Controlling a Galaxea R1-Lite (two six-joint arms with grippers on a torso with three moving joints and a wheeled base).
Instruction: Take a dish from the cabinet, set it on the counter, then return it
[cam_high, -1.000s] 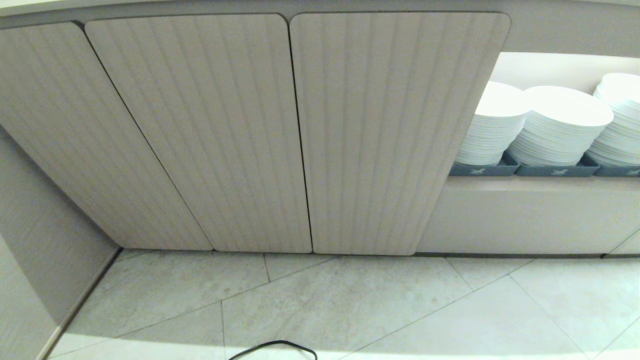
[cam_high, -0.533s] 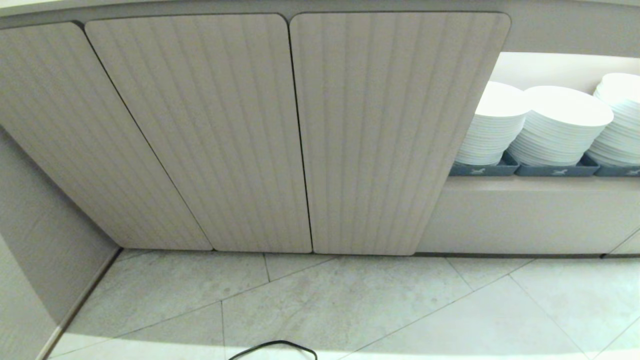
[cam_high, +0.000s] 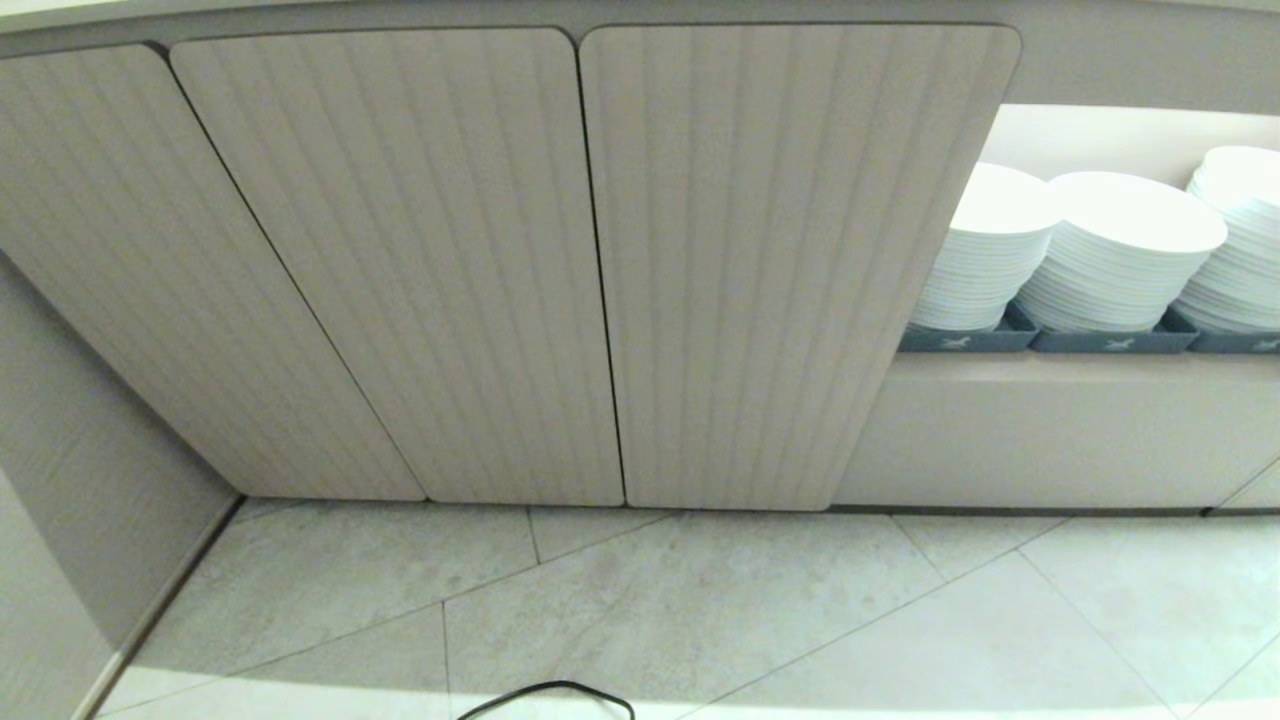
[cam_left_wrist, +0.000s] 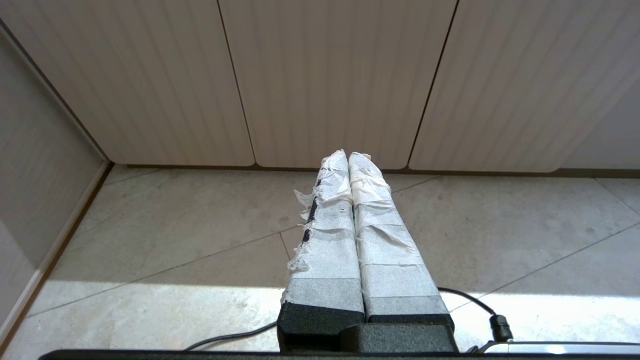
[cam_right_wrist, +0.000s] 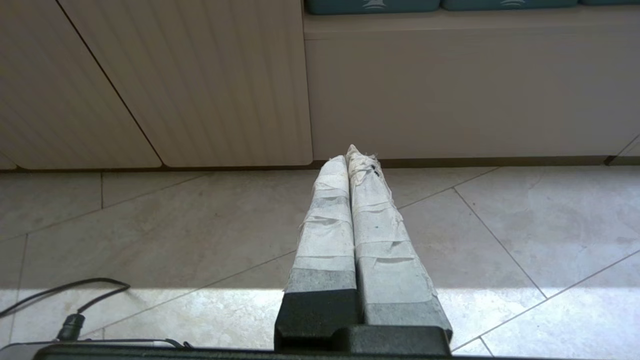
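Grippers hang low over the tiled floor, neither showing in the head view. The left gripper points at the foot of the cabinet, its tape-wrapped fingers pressed together with nothing between them. The right gripper is likewise pressed shut and empty, pointing at the plinth below the open shelf.

All three fluted doors are closed, so the cabinet's inside is hidden — the only dishes in view are on the open shelf. The counter shows only as a pale strip at 11 o'clock, cut off by the frame edge.

At 3 o'clock of the doors, the shelf holds blue-grey trays, each carrying a stack of wide white plates; the rightmost stack is cut off. A black cable loops at 6 o'clock.
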